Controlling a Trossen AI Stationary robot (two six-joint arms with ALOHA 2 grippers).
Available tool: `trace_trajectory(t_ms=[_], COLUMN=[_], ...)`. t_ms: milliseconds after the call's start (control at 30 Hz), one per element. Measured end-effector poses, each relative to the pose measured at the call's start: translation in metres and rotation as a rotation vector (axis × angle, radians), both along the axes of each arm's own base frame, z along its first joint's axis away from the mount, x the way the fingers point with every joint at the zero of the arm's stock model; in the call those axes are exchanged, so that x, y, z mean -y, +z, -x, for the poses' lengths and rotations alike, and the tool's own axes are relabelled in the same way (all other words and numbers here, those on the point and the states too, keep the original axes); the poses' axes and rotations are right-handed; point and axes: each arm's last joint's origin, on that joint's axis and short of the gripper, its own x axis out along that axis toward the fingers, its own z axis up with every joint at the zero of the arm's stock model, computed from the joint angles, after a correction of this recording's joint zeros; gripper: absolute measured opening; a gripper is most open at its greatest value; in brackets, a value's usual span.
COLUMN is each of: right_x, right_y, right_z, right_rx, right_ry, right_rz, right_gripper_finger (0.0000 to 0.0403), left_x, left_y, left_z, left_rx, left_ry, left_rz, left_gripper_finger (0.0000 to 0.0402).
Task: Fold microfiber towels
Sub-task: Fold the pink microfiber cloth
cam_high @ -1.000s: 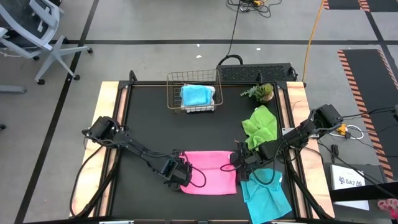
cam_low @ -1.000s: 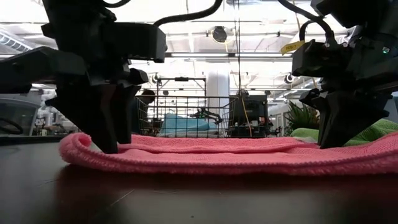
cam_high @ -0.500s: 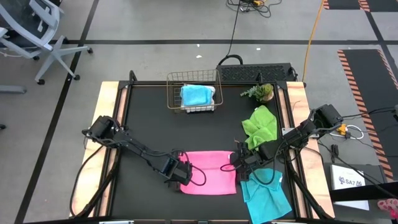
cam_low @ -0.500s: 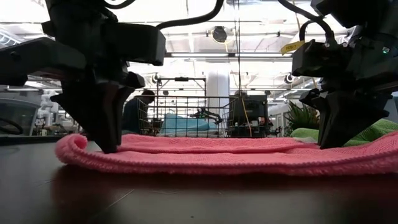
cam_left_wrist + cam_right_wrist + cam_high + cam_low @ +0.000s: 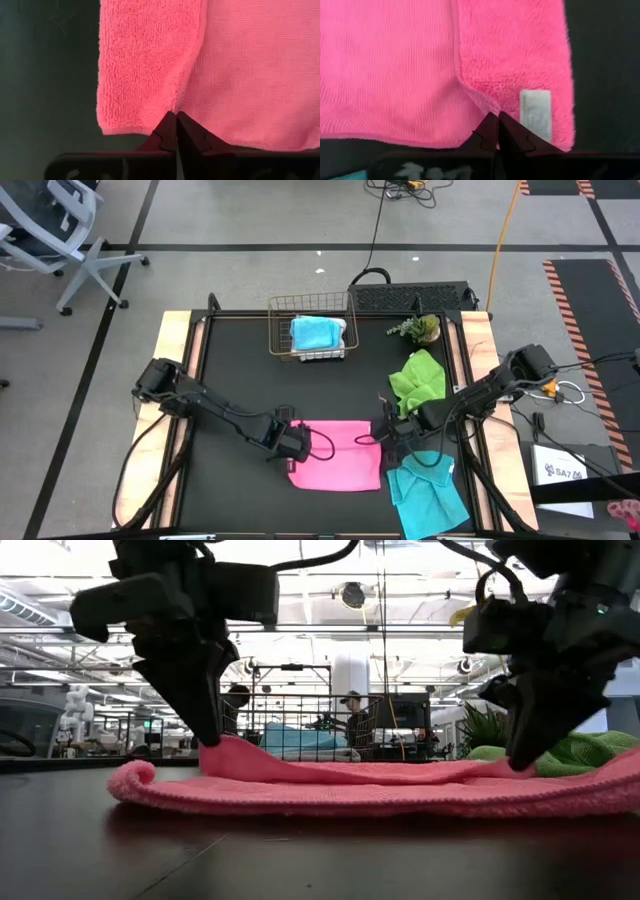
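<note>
Between the two closed pincers, on the black table (image 5: 230, 380): the pink towel (image 5: 338, 467), spread flat with its top layer pinched at both ends. Step in hand, by judgement: late in a fold, with the far edge of the top layer gripped at two corners and raised slightly off the layer beneath. Left gripper (image 5: 212, 740): fingers fully together on a small ridge of pink fabric at the towel's left end, tips just above the lower layer, edge peaking up where held. Right gripper (image 5: 520, 762): fingers likewise together on the fabric at the opposite end, close beside a white care label (image 5: 535, 114). Next move, by judgement: lift both corners together, carry them level across the uncovered strip to the far edge, keep tension equal to avoid a skewed fold, then lower and release. Just beyond the right gripper: lime green towel (image 5: 419, 383), crumpled; just beside it on the near side: cyan towel (image 5: 428, 493), unfolded. Well away from both pincers, at the far side of the table: copper wire basket (image 5: 283, 305) holding another cyan towel (image 5: 314, 332).
</note>
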Motion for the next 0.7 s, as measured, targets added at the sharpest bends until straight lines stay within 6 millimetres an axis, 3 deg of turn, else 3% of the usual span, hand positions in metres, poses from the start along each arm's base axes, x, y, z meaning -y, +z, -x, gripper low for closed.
trace_trajectory(t_ms=[267, 433, 700], right_x=[0.005, 0.003, -0.013], right_y=[0.025, 0.041, 0.052], right_z=[-0.007, -0.015, -0.014], right_rx=[0.091, 0.12, 0.107], right_ry=[0.016, 0.052, 0.101], right_rz=[0.0, 0.014, -0.053], right_gripper_finger=[0.0, 0.0, 0.0], left_x=[-0.005, -0.007, 0.009], left_y=[0.0, 0.013, 0.031], left_z=[0.0, 0.003, 0.017], left_rx=[-0.027, 0.006, 0.046], left_ry=[0.0, 0.0, -0.001], left_rz=[0.001, 0.026, 0.085], left_gripper_finger=[0.0003, 0.0002, 0.0001])
